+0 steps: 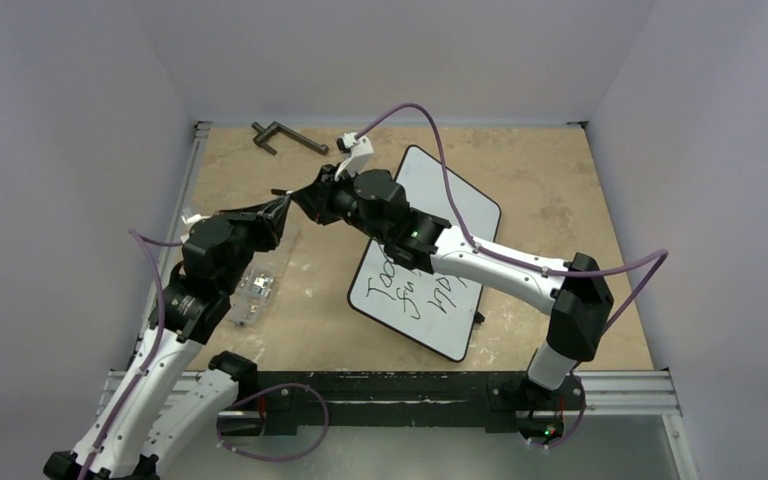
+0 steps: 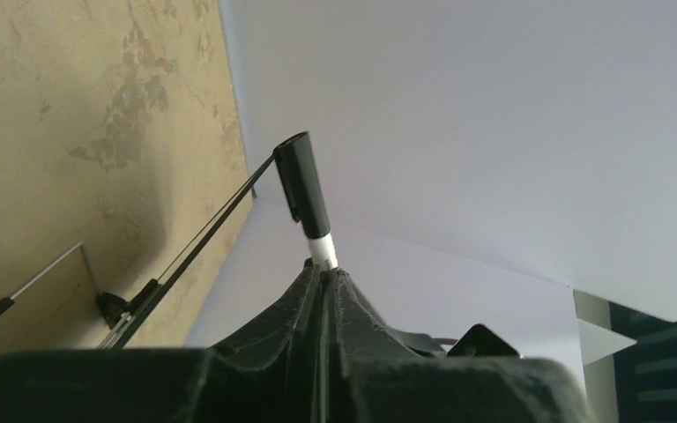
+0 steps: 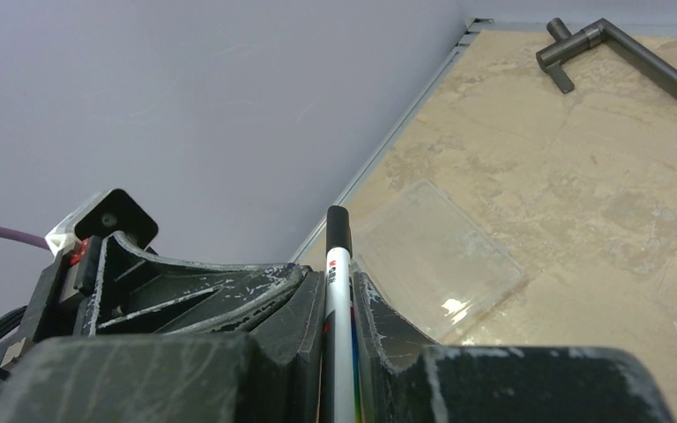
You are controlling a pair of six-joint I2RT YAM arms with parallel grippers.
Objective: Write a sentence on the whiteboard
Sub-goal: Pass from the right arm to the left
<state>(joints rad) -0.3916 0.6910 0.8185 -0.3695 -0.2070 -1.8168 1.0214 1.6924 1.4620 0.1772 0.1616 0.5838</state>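
Evidently the writing itself is paused. The whiteboard (image 1: 465, 205) lies right of the table's middle, its long side running from 1 o'clock to 7 o'clock. The sentence (image 1: 412, 292) sits at its 7 o'clock end, partly hidden under the right arm. Both arms meet off the board, at about 10 o'clock from its centre. The left gripper (image 2: 322, 270) is almost shut beside the marker (image 3: 338, 264), not yet holding it, and the right gripper (image 3: 339, 284) is clamped along the white barrel. I judge this a cap or hand-over step, though I cannot tell whether the cap is going on or coming off. The next move calls for the left gripper to open and close on the marker, then for the right to let go.
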